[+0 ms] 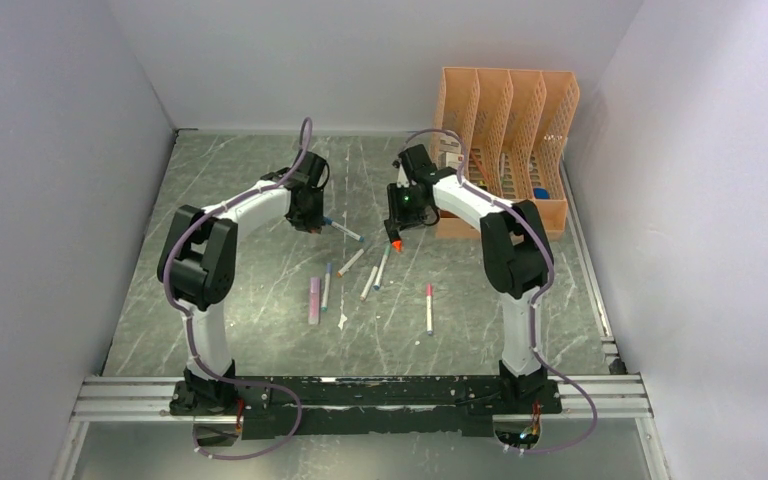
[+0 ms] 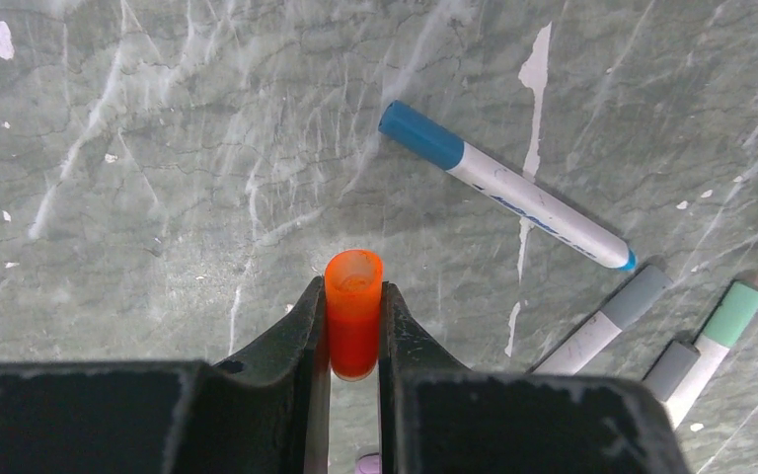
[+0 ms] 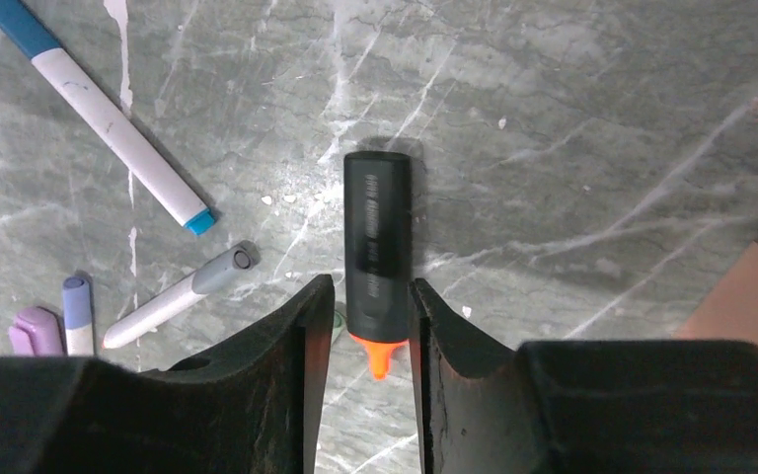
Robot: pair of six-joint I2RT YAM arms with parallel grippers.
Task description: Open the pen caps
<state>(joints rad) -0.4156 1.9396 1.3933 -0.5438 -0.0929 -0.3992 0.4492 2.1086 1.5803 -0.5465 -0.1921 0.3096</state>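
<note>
Grey marble table [image 1: 260, 330] between white walls: one of two arms holds a marker's cap.

At 11 o'clock from the loose pens [image 1: 369, 283] mid-table, the left gripper [image 2: 353, 296] is clamped on the orange cap [image 2: 353, 321], which is held alone above the surface. A blue-capped white pen [image 2: 513, 188] lies at its 2 o'clock. At 1 o'clock from the loose pens, the right gripper [image 3: 370, 296] is open over the black marker [image 3: 377, 227], whose orange tip [image 3: 378, 360] is bare. An orange file organizer [image 1: 505, 120] stands at the table's 2 o'clock.
</note>
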